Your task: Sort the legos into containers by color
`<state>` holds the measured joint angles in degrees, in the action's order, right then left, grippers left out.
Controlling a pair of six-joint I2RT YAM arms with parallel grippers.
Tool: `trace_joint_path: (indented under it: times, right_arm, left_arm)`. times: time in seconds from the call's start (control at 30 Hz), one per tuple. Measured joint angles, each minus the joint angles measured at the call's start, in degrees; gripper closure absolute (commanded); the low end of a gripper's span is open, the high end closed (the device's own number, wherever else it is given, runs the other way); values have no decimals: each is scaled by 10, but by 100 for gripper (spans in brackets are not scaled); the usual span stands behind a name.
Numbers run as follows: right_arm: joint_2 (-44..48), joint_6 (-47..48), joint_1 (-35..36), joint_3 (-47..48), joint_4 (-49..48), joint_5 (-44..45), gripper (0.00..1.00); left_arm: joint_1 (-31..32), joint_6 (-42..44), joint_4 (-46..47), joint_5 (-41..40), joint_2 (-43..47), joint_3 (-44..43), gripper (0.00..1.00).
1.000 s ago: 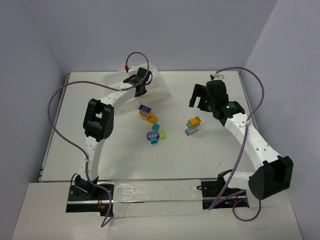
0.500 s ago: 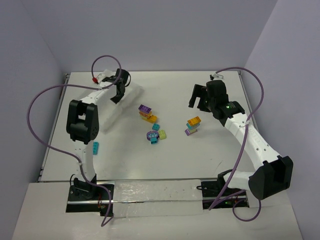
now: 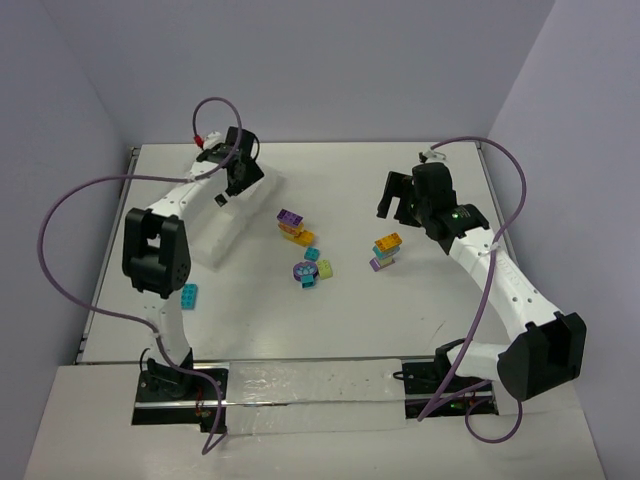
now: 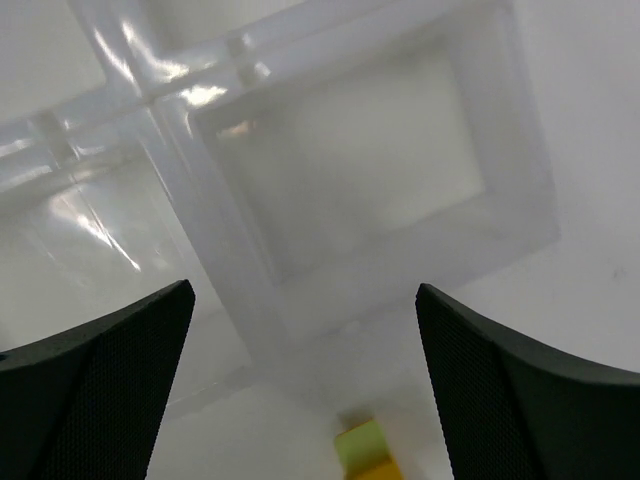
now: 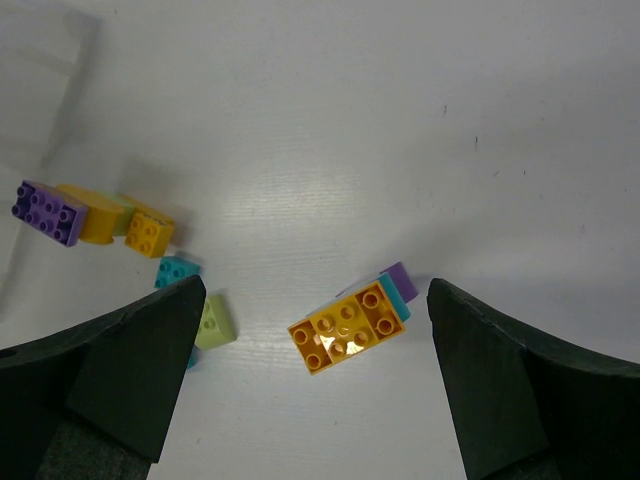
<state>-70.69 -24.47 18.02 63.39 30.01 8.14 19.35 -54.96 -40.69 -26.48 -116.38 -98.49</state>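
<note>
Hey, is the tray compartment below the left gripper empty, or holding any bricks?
Empty: the left wrist view shows that compartment with a bare translucent floor and nothing lying inside.

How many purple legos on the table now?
3 purple legos: one at the far end of the orange pile nearest the tray, one in the middle clump, one at the base of the orange-teal stack near the right gripper. More may hide inside clumps.

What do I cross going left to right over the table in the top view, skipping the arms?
From the left: lone teal brick → white tray → purple-and-orange clump → orange-topped stack. The teal-and-purple clump overlaps its neighbour sideways, so it is omitted.
</note>
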Motion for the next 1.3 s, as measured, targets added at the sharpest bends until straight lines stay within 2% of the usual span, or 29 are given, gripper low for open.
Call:
trace_joint_path:
  times: [0.2,0.3,0.5,0.73,0.97,1.07,1.2,1.3]
  right_arm:
    - [1,0,0,-5,1,1,0]
    - [1,1,0,-5,1,1,0]
    - [-3,0,0,-5,1,-5,0]
    - [-4,-1,0,-5,1,-13,0]
    - [-4,-2,0,-5,1,-13,0]
    - [-4,-2,0,-5,1,-14,0]
    - [-4,-2,0,-5,1,-14,0]
    - [-4,-2,0,-4,1,-14,0]
  left_arm:
    - [-7,218,47,17,124,54,1]
    - [-36,322,50,51,181,92,1]
    - [-114,443,68,101,208,152,1]
    - [-140,508,77,149,172,183,2]
    - [-161,527,94,172,129,183,7]
    - [-168,527,101,176,112,183,13]
    - [-171,527,106,182,100,183,26]
    - [-171,525,108,188,96,183,46]
